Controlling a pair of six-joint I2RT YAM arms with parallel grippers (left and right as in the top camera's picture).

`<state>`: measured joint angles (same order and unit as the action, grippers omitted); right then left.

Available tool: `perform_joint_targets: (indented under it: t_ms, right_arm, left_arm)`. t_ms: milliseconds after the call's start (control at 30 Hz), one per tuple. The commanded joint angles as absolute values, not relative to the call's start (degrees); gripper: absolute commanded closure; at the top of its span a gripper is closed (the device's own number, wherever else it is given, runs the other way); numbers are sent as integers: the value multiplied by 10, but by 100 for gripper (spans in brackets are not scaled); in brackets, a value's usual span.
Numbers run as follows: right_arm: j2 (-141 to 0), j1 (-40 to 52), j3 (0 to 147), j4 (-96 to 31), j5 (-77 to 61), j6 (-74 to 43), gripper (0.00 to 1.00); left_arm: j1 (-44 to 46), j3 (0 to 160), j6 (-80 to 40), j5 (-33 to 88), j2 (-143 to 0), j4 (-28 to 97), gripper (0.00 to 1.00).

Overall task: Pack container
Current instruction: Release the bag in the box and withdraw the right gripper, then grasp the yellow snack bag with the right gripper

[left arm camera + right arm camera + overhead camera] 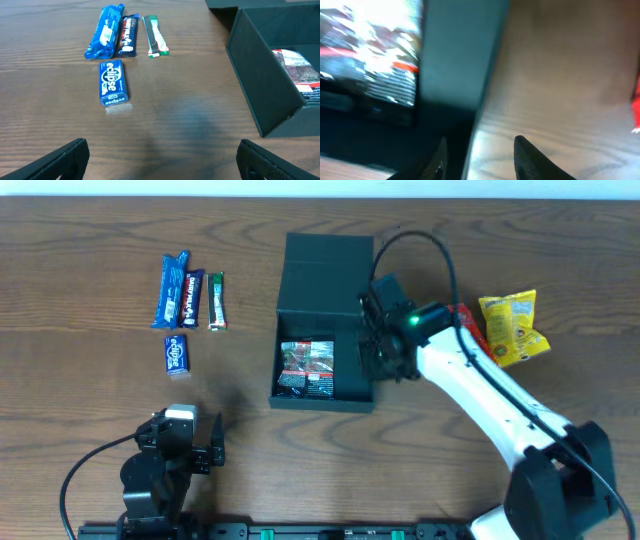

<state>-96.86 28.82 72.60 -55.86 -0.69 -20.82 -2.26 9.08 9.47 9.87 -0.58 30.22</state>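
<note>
The dark container [290,310] stands open at the table's middle, its flap lid [328,255] laid back. A red, black and white snack packet [308,368] lies inside near the front. My right gripper [385,348] is open at the container's right wall. In the right wrist view [480,160] one finger is inside the box and the other outside over the table, with the wall [455,60] between them. My left gripper [200,442] is open and empty near the front left, also in the left wrist view [162,160].
At the left lie a blue bar [175,288], a dark blue bar [194,295], a green stick [215,300] and a blue Eclipse pack [176,353]. A yellow packet [515,328] and a red packet [470,325] lie right of the container.
</note>
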Motion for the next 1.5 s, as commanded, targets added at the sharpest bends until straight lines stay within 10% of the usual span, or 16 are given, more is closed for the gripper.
perform_joint_targets:
  t_ms: [0, 700, 867, 1133, 1467]
  right_arm:
    - [-968, 287, 692, -545, -11, -211, 55]
    - [-968, 289, 622, -492, 2, -181, 93]
    - [-968, 289, 622, -492, -13, -182, 60]
    - [-943, 285, 723, -523, -39, -175, 53]
    - [-897, 235, 858, -543, 158, -110, 21]
  left_arm:
    - [-26, 83, 103, 97, -3, 302, 5]
    - [-26, 83, 103, 97, -3, 302, 5]
    - [-26, 83, 103, 97, -3, 302, 5]
    - [-26, 83, 103, 97, -3, 302, 5]
    - [-26, 83, 103, 97, -3, 302, 5]
